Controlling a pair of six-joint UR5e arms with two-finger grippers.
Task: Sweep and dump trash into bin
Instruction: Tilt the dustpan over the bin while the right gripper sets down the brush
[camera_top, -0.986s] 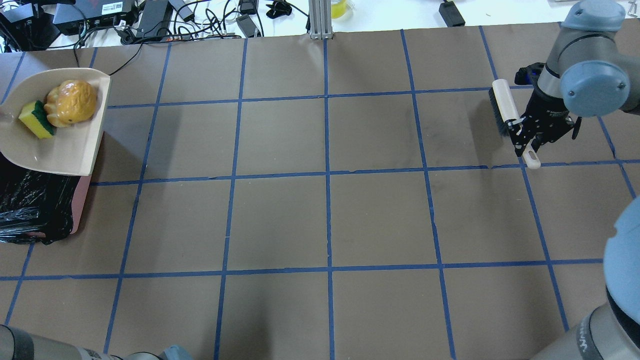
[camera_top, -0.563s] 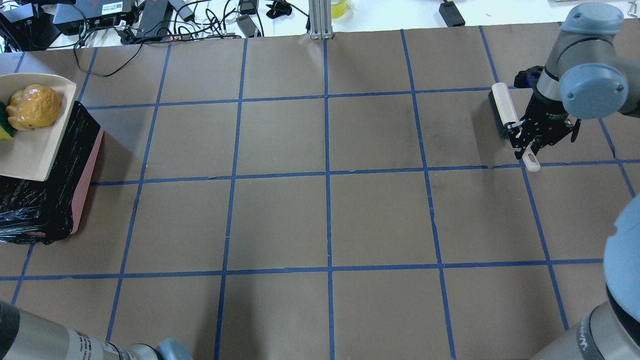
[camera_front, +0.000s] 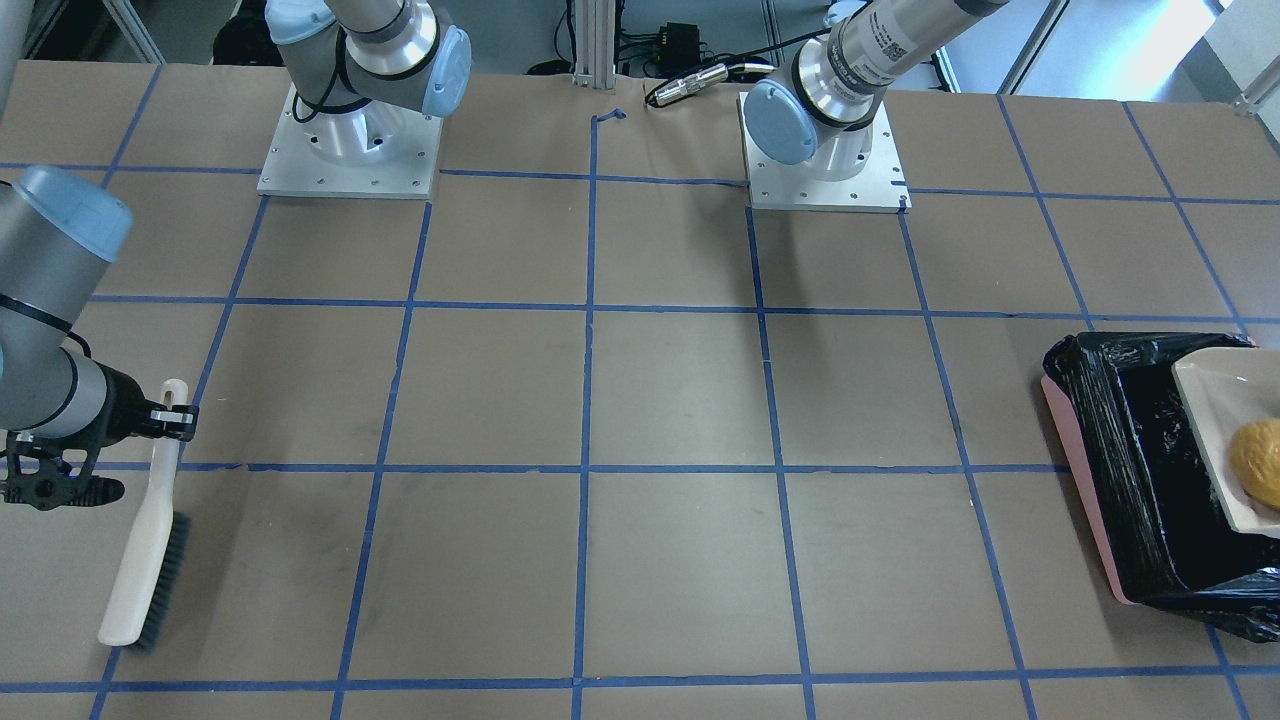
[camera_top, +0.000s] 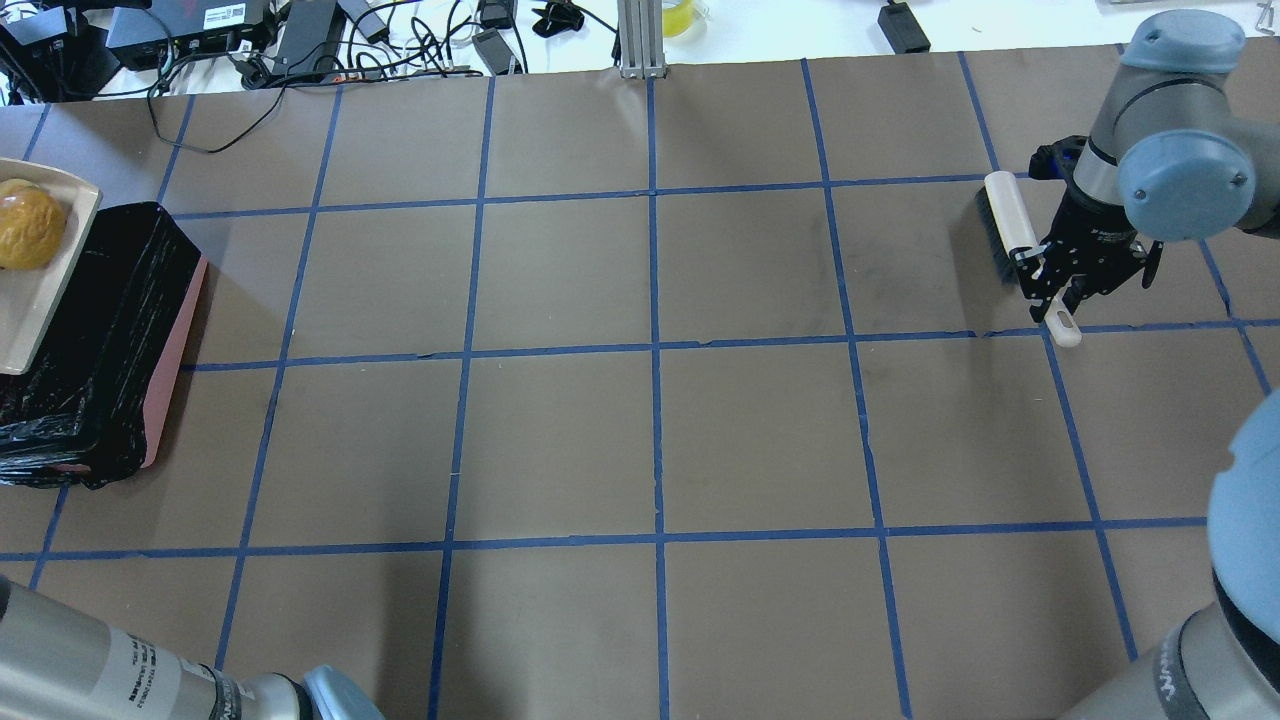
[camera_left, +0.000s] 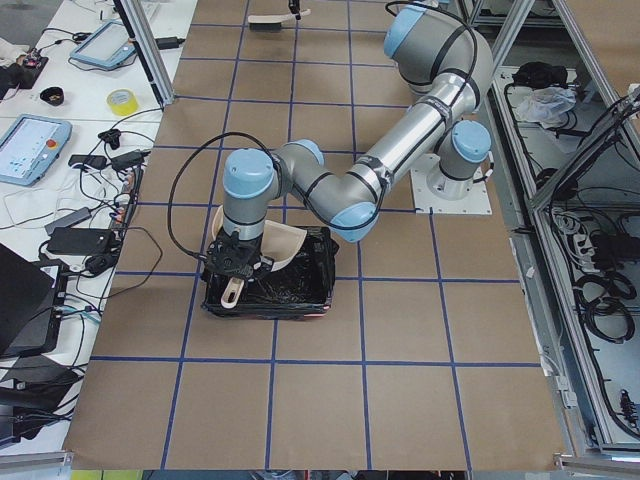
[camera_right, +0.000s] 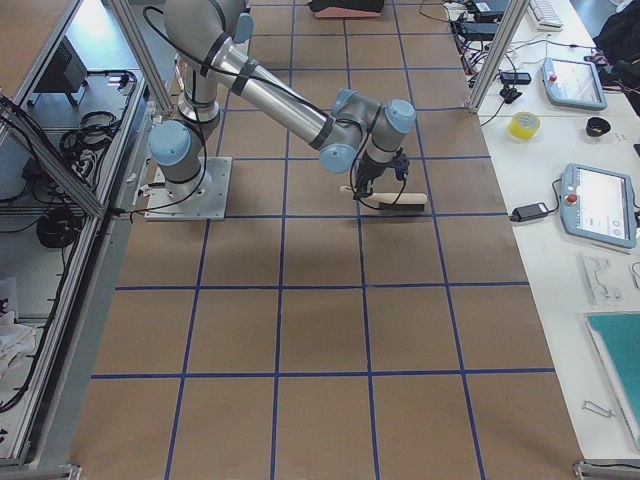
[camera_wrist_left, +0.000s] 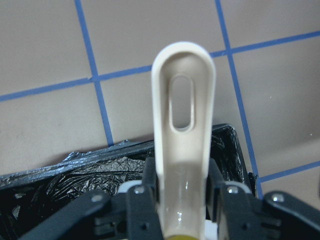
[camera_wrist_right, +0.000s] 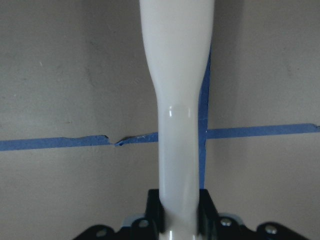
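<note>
Your left gripper (camera_wrist_left: 182, 197) is pinched on the dustpan (camera_left: 286, 240) handle. In the left wrist view a finger presses each side of the beige stem, and the handle's slotted end sticks out past them. The pan hangs over the bin (camera_top: 172, 365), cut off by the frame edge in the overhead and front views. In the left side view it sits tilted over the black liner (camera_front: 1130, 450), with its handle on the low side. You cannot tell whether it touches the rim.

The amber lump (camera_top: 28, 222) lies in the pan, over the bin's opening, and is half cut off at the edge of the front view. The bin stands on the table (camera_top: 650, 440) at its far left end.

Your right gripper (camera_wrist_right: 179, 216) is clamped on the brush (camera_top: 1004, 218) handle, with both fingers tight against the white shaft. The brush is at the table's far right end, well apart from the bin. Its dark bristles face the middle of the table, and its head is low over the brown paper. You cannot tell whether the bristles touch it.
</note>
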